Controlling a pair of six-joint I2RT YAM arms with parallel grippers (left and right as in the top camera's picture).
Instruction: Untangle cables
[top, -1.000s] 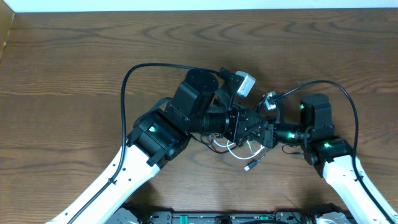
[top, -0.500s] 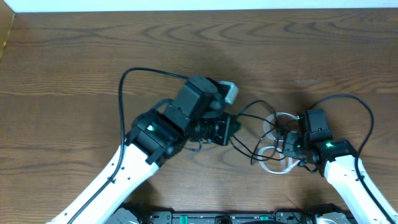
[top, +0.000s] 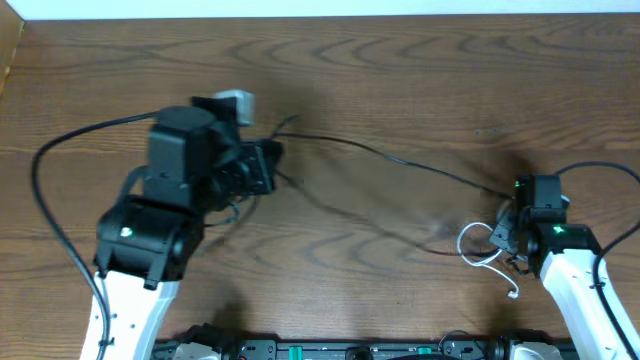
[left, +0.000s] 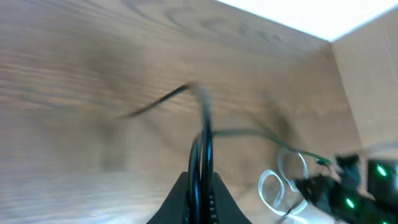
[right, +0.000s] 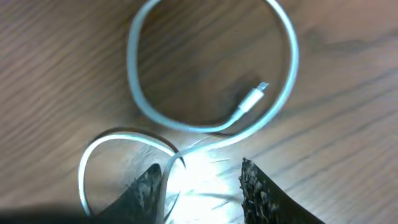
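Left claw pinched shut on black cable, strung across surface toward right arm. Right claw jaws apart, straddling white cable looped below. Advice: pin white loops, draw black out slow and level.

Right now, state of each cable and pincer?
black cable: pinched in left pincer, stretched across the table toward the right pincer.
white cable: loose loops on the table, plug end free.
left pincer: shut on black cable.
right pincer: open, white cable crossing its gap.
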